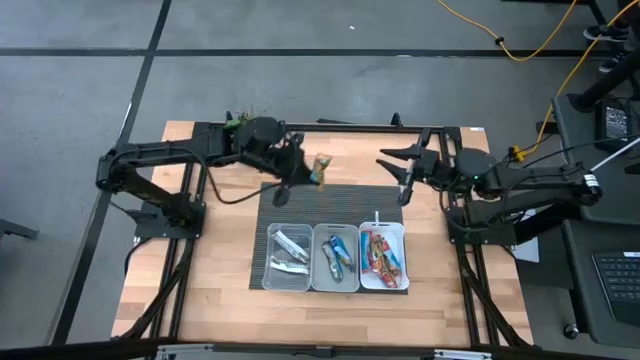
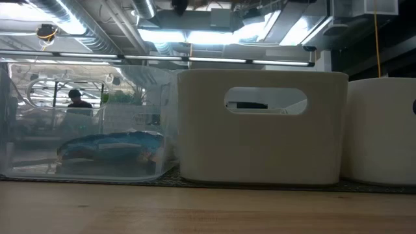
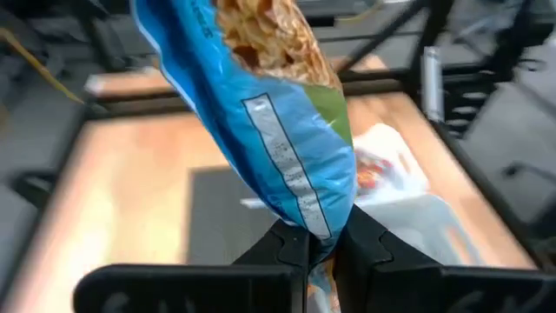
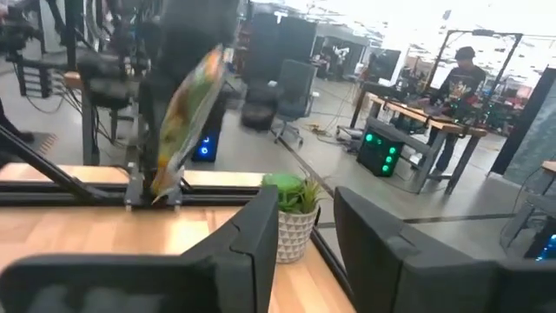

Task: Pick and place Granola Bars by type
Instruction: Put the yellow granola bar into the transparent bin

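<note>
Closest to the lens in the left wrist view, the left gripper (image 3: 309, 252) has its two dark fingers clamped together on the lower end of a slim blue-wrapped granola bar (image 3: 261, 113) with a green patch and a picture of oats on its wrapper. The bar stands up and away from the fingers, tilted. In the high view this gripper (image 1: 300, 178) hangs over the far edge of the dark ribbed mat (image 1: 340, 195), with the bar (image 1: 321, 168) sticking out just beside it on the side towards the other arm.

On the near side of that gripper, three rectangular trays sit in a row on the mat. The clear tray (image 1: 288, 259) holds silvery-white bars (image 1: 291, 247). The middle white tray (image 1: 335, 260) holds blue bars (image 1: 337, 253). The white tray (image 1: 385, 258) nearest the right arm holds red-orange bars (image 1: 377, 252).

The right gripper (image 1: 405, 167) hovers over the mat's far right corner, well apart from the trays, its fingers spread with nothing between them. Its wrist view looks past them at the held bar (image 4: 184, 117), a small potted green plant (image 4: 291, 213) on the light wooden table (image 4: 52, 239), and a person (image 4: 456, 78) in the room beyond.
</note>
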`<move>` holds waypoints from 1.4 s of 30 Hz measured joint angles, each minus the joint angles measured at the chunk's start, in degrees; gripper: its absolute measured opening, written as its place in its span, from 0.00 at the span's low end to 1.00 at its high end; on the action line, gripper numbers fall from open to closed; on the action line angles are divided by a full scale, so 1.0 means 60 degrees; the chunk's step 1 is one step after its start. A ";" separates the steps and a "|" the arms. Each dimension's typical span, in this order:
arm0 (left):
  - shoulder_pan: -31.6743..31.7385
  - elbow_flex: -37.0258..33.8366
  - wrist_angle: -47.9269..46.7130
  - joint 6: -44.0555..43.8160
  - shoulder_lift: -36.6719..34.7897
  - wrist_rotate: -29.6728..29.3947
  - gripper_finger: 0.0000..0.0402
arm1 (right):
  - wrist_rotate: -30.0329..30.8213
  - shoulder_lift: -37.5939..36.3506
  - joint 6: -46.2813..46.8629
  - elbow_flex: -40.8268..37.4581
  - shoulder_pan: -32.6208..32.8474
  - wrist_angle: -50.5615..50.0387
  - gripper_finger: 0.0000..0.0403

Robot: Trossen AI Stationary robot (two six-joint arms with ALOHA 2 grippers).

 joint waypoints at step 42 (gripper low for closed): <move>-0.2269 -0.7745 0.5738 -0.5922 -0.4204 -0.1683 0.04 | 0.0006 0.0180 0.0412 -0.0007 -0.0027 -0.0275 0.29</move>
